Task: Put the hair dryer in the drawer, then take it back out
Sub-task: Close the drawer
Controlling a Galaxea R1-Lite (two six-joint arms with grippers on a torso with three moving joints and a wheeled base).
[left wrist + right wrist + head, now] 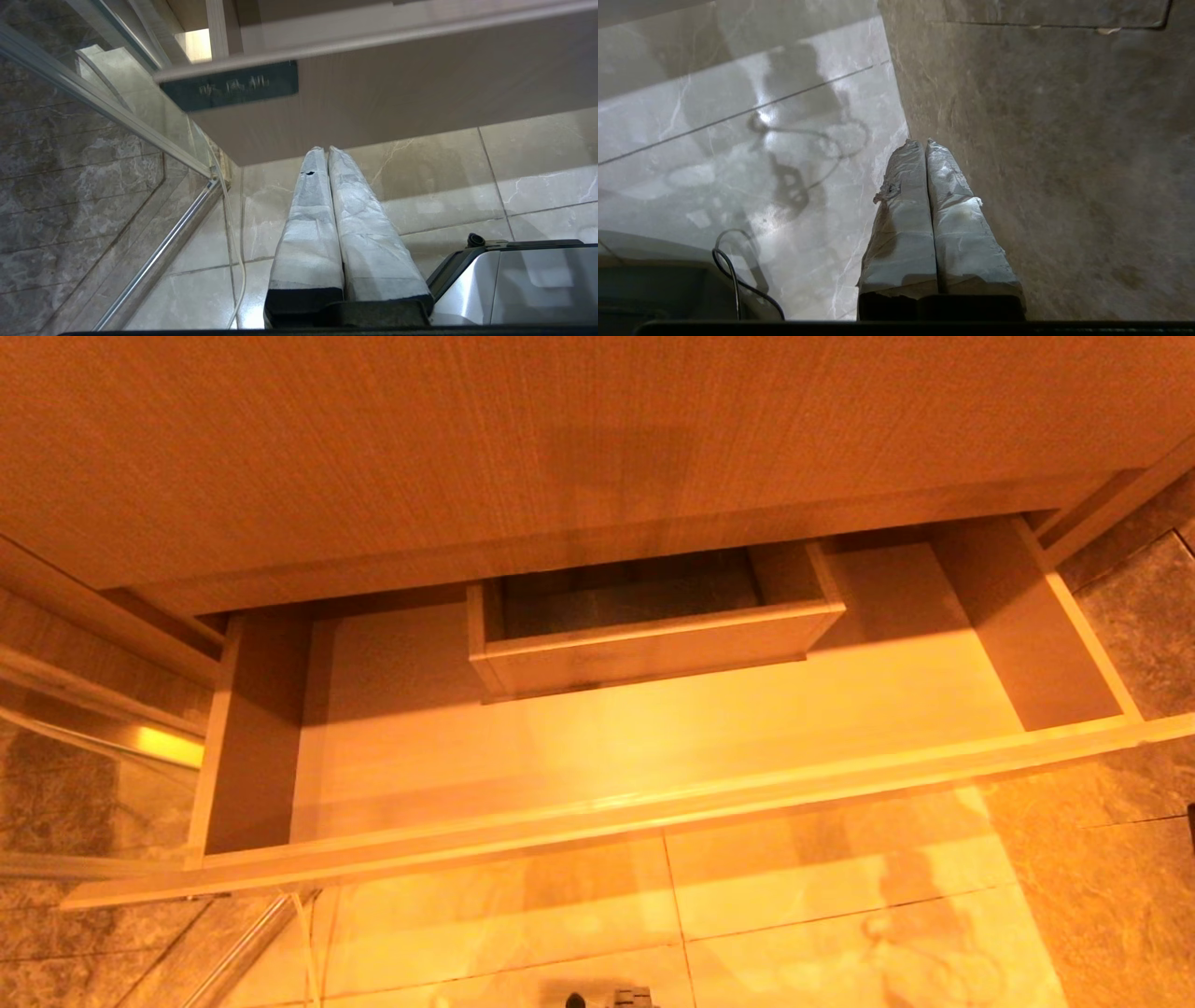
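A glass shower panel [93, 100] and its metal rail stand at the left, beside the pulled-out drawer [653, 803], whose front carries a dark label [229, 86]. Inside, only the boxed cutout [644, 635] shows; no hair dryer appears in any view. Below the drawer front, the left gripper [326, 151] hangs closed and empty. The right gripper [923, 142], likewise pressed together with nothing held, hangs over what seems dark stone floor [1064, 163].
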